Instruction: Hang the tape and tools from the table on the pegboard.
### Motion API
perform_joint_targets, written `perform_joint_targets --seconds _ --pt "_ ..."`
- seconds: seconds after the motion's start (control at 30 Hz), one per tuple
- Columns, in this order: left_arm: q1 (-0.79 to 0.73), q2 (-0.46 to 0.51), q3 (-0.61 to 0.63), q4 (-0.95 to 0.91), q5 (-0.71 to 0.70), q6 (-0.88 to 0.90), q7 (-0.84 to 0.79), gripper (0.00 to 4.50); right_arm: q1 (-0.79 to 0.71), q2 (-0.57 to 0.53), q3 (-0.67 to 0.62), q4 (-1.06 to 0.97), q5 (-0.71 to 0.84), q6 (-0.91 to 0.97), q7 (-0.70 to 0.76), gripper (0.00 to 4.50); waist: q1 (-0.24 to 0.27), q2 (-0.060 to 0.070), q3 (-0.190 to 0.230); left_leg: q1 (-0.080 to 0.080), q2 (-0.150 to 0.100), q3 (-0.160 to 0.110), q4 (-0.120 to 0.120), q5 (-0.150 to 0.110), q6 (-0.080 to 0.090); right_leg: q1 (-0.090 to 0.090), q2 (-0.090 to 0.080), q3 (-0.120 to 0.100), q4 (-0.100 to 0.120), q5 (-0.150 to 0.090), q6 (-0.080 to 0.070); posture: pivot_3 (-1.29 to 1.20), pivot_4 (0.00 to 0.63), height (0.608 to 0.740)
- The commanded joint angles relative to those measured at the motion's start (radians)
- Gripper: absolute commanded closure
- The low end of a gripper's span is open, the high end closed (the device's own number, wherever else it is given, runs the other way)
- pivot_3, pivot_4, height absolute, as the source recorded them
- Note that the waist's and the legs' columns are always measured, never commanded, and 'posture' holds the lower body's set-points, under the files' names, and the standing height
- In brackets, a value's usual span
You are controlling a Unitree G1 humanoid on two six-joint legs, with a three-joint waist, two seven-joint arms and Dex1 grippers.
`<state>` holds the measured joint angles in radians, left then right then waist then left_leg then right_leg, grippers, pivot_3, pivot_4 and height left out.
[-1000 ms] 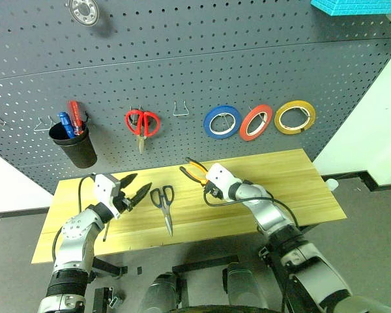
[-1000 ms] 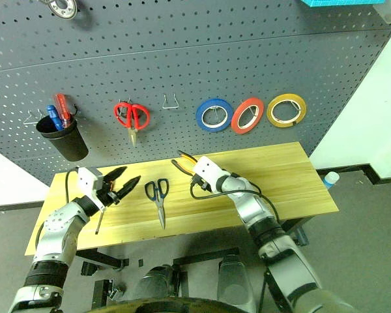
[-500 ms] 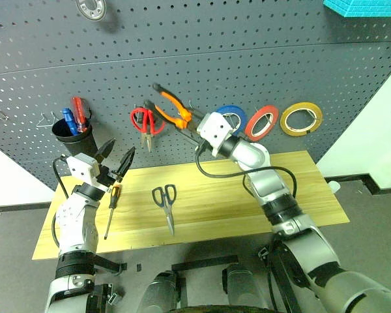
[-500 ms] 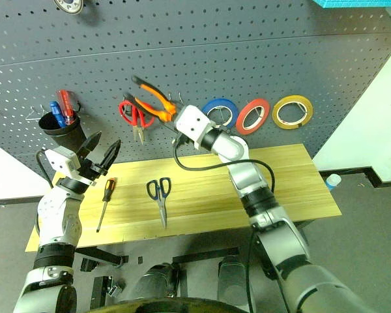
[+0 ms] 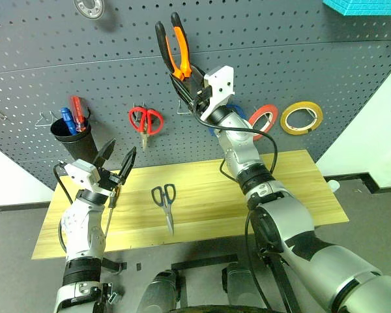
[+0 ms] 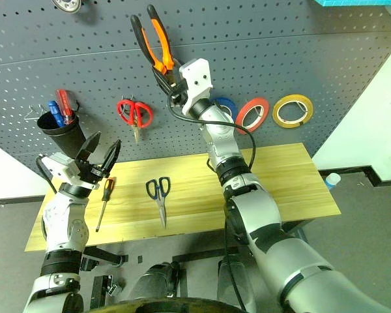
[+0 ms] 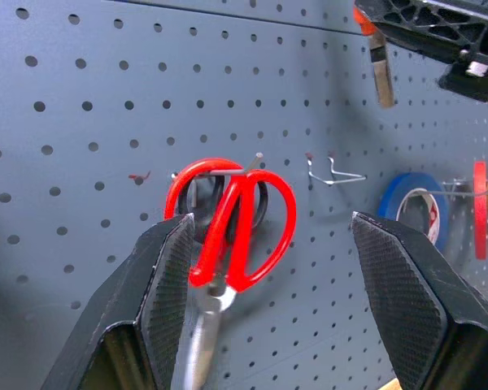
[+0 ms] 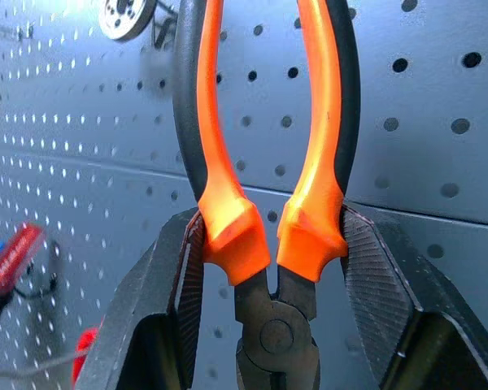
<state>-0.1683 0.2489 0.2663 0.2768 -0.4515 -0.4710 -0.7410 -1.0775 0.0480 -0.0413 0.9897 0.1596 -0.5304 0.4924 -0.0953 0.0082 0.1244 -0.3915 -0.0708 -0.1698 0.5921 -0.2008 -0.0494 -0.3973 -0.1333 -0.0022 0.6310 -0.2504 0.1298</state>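
Desk (image 5: 287,189): a long light wood-grain top on dark legs, set against the foot of the pegboard (image 5: 300,65).
Scissors (image 5: 164,202): dark-blue-handled, laid flat near the middle of the desk, handles toward the pegboard, blades toward the front edge.
Screwdriver (image 6: 101,203): orange-and-black handle, laid flat at the desk's left part, well apart from the scissors.

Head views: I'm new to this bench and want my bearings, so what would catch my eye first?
The orange-and-black pliers, held handles-up against the pegboard by the right tool. Next, the red scissors and the blue, red and yellow tape rolls hanging in a row. On the table lie blue-handled scissors and a screwdriver by the open left tool.
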Motion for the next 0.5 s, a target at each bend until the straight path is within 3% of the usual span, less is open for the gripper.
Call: perform_joint_targets --seconds 0.03,0.5 --pt "0.007 -0.003 0.003 -0.060 -0.004 -0.012 0.021 1.28 -0.071 0.023 -0.028 0.028 0.019 -0.065 0.016 2.42 0.001 0.000 0.005 0.000 0.000 0.000 0.000 0.000 0.000 0.000 0.000 0.000 0.000 0.000 0.000 0.00 0.127 0.740" --pt "0.135 -0.026 -0.050 -0.236 0.001 0.052 0.078 1.28 -0.111 0.043 -0.057 0.153 -0.014 -0.181 -0.038 2.42 0.028 -0.002 0.042 -0.001 0.000 0.001 -0.002 0.000 0.000 -0.004 0.001 0.003 0.001 0.000 -0.001 0.04 0.175 0.740"
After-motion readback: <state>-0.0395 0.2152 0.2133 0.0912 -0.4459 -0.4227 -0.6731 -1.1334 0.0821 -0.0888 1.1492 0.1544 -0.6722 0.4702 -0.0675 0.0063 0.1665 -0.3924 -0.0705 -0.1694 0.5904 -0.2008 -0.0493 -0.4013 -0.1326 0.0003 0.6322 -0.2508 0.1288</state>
